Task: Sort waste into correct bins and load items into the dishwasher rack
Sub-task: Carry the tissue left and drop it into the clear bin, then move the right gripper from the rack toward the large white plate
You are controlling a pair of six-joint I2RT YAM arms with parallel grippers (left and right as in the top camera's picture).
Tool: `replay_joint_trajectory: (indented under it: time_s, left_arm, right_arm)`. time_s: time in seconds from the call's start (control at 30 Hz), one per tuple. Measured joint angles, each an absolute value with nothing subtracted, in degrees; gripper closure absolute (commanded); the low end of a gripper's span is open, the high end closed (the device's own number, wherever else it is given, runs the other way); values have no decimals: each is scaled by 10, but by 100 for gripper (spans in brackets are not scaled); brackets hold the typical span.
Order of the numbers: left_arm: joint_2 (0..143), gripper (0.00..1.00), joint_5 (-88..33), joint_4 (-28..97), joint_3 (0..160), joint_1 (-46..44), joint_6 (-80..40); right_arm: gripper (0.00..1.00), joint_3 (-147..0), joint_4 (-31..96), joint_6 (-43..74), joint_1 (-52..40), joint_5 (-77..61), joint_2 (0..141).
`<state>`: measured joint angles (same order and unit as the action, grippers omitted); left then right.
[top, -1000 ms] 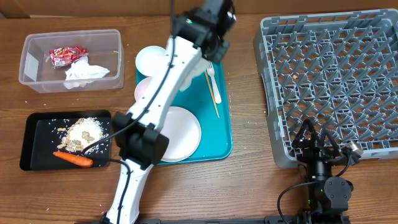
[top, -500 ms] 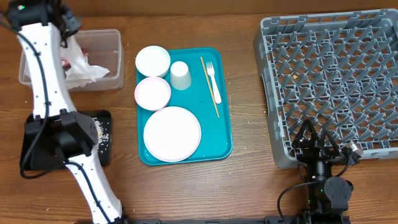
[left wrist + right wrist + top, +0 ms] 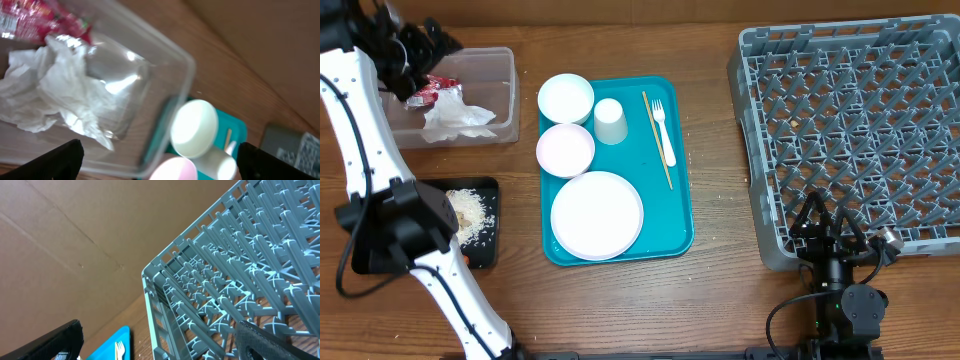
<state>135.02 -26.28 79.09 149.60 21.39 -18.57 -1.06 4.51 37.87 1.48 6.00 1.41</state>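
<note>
**Colleague:** What did the views show at that moment?

**Operator:** I had the left claw (image 3: 415, 55) at the far-left corner of the bench, over the clear tub (image 3: 508, 100). Its fingers were spread wide with nothing between them. In the tub lay a crumpled napkin (image 3: 455, 115) and the red wrapper (image 3: 432, 90). The black tray (image 3: 488, 235) sat by the left edge with rice (image 3: 470, 208) in it, partly hidden by the left arm. The right claw (image 3: 830, 225) sat at the near edge, over the rack's near-left corner, fingers also apart and empty.

**Colleague:** And the dishes?

**Operator:** All 6 lay on the teal tray (image 3: 682, 215) mid-bench: white bowl (image 3: 566, 98), pink bowl (image 3: 565, 148), cup (image 3: 609, 120), plate (image 3: 597, 214), fork (image 3: 663, 130) and stick (image 3: 656, 140). I saw nothing in the rack, which filled the far-right corner.

**Colleague:** How did you mean to do the step well?

**Operator:** I judged the waste sorted and loading next. I meant to lift clear of the tub wall before swinging right, so as not to drag the tub. Then I would come down on the cup from above, since it stood just beside the white bowl.

**Colleague:** What had changed?

**Operator:** 0.5 s before, the left arm crossed the tub's left part and hid most of the black tray. It had since shifted left, and more of both showed. 1 s before, it reached over the teal tray and hid the cup. The dishes and the right claw had not moved.
</note>
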Motion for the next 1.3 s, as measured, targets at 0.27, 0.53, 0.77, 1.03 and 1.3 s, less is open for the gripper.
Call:
replay_joint_trajectory:
  time_s: [0.27, 0.53, 0.77, 1.03, 1.3]
  left_arm:
    - [1185, 0, -206, 938, 1509, 53, -150]
    - [1200, 0, -91, 966, 1496, -83, -159]
    - [1178, 0, -75, 966, 1319, -111, -159]
    - [1109, 0, -11, 950, 1204, -47, -237]
    - [1102, 0, -49, 965, 1202, 192, -325]
  right_arm:
    - [0, -11, 45, 379, 15, 60, 14]
    - [0, -11, 45, 378, 15, 60, 14]
    - [0, -11, 45, 379, 15, 60, 14]
    - [0, -11, 45, 379, 15, 60, 14]
    - [0, -11, 14, 510, 15, -3, 14]
